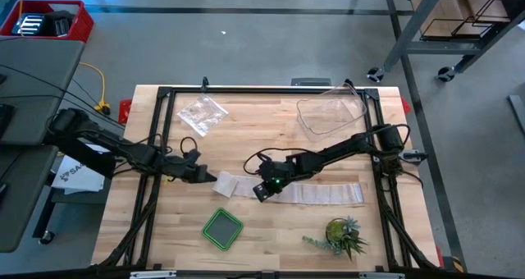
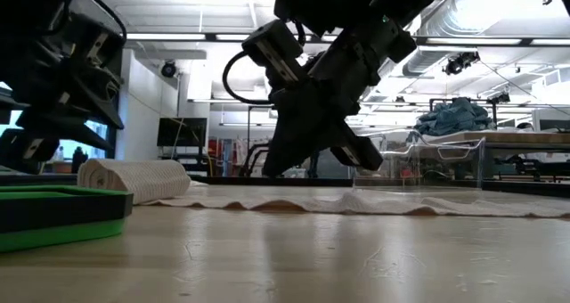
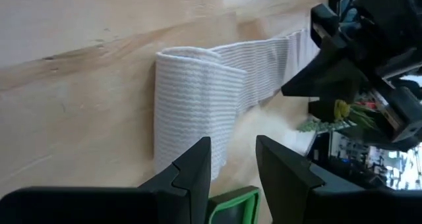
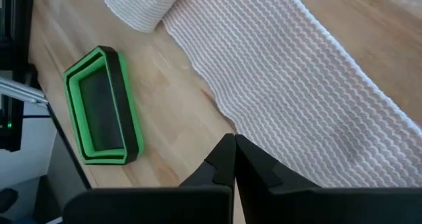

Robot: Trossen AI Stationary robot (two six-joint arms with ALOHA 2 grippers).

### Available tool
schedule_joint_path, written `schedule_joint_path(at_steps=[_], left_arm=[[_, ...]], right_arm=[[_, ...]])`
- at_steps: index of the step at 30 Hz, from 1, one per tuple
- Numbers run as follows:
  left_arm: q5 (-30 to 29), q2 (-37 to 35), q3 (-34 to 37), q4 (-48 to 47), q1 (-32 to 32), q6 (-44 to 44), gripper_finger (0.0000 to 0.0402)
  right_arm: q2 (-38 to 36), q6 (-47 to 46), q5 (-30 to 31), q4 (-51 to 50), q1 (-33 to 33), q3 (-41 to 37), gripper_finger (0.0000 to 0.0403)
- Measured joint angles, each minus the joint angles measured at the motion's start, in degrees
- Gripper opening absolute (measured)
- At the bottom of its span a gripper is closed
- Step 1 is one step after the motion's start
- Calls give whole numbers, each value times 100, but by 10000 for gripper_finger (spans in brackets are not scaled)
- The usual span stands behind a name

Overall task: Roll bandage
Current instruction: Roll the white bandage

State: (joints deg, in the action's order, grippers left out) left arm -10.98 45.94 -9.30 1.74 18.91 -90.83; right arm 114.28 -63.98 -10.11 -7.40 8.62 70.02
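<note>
The white gauze bandage (image 1: pixel 320 193) lies flat across the table's middle as a long strip. Its left end is wound into a small roll (image 3: pixel 191 112) that rests on the wood. My left gripper (image 3: pixel 232 161) stands open just left of the roll, nothing between its fingers. My right gripper (image 4: pixel 234 148) is shut, its tips just above the strip a little right of the roll (image 1: pixel 228 184). My left gripper's fingertips stand right at the roll's left side; I cannot tell whether they touch it. My right gripper holds its shut fingertips (image 4: pixel 227 151) just above the flat strip at its near edge (image 4: pixel 221 118), slanting down from the table's right. The strip lies flat on the wood under them.
A green tray (image 1: pixel 222 228) sits near the front edge, below the roll. A small potted plant (image 1: pixel 340 235) stands at front right. A clear plastic tub (image 1: pixel 332 115) is at back right, a crinkly clear bag (image 1: pixel 202 113) at back left.
</note>
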Motion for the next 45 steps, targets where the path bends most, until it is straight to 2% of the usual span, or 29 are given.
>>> schedule_joint_path(at_steps=[4, 10, 15, 20, 27, 34, 45], left_arm=[[-56, 222, 0, 55, -8, 63, 115], [-202, 758, 3, 1365, -240, 484, 115], [76, 1302, 0, 1366, -357, 452, 115], [197, 1641, 2, 2065, -390, 549, 115], [485, 2177, 2, 2366, -388, 540, 115], [439, 2843, -7, 3538, -465, 545, 115], [575, 4069, -577, 4329, -464, 653, 115]], right_arm=[[0, 93, -4, -5, 0, 0, 0], [0, 104, -52, 1, 0, 0, 0], [0, 139, -144, 4, 0, 0, 0], [0, 146, -146, 0, 0, 0, 0], [0, 147, -146, -3, -1, 0, 0], [0, 146, -144, 24, 0, -2, 0], [2, 146, -144, 72, 0, -2, 0]])
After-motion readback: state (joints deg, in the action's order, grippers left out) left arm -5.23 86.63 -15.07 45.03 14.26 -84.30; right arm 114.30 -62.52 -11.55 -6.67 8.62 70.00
